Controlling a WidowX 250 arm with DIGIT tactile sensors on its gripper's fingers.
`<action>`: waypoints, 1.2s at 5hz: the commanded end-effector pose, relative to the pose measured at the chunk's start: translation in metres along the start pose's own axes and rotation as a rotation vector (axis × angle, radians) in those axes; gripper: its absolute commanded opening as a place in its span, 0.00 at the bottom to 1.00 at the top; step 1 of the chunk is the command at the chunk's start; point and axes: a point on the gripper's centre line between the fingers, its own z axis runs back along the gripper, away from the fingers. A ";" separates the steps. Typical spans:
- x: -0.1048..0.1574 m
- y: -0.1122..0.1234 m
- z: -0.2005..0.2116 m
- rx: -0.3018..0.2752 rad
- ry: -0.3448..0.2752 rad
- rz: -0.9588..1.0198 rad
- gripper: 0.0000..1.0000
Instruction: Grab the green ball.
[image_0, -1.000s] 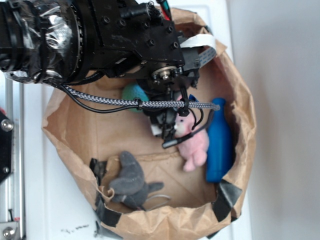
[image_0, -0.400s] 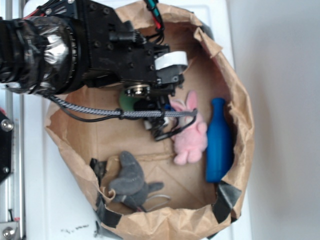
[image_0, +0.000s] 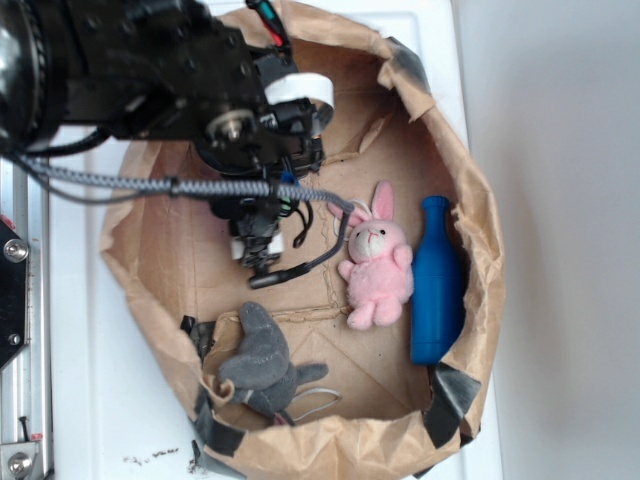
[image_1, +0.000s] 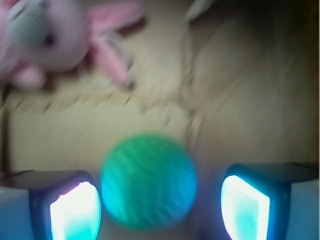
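Wrist view shows the green ball (image_1: 148, 177) between the gripper (image_1: 160, 207) fingers, spread wide (nearer the left pad). Nothing is held; a pink bunny (image_1: 55, 37) lies beyond.

Ball (image_1: 148, 177) between the spread fingers (image_1: 75, 212) of the gripper (image_1: 160, 210), nearer the left one | bunny (image_0: 377, 265) beside bottle (image_0: 436, 280), both inside paper bag (image_0: 480, 240) | elephant toy (image_0: 262, 362) near bag's lower rim

Through the blurred wrist camera I see the green ball (image_1: 148, 183) sitting between my tool's (image_1: 160, 205) spread fingers (image_1: 75, 212), nearer the left one. A pink plush bunny (image_1: 55, 35) lies far left on brown paper (image_1: 240, 100).
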 end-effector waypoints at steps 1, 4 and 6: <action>0.009 0.008 0.019 0.019 -0.084 0.005 1.00; 0.025 -0.018 -0.004 0.040 -0.100 0.056 1.00; 0.019 -0.025 -0.014 0.073 -0.100 0.075 0.00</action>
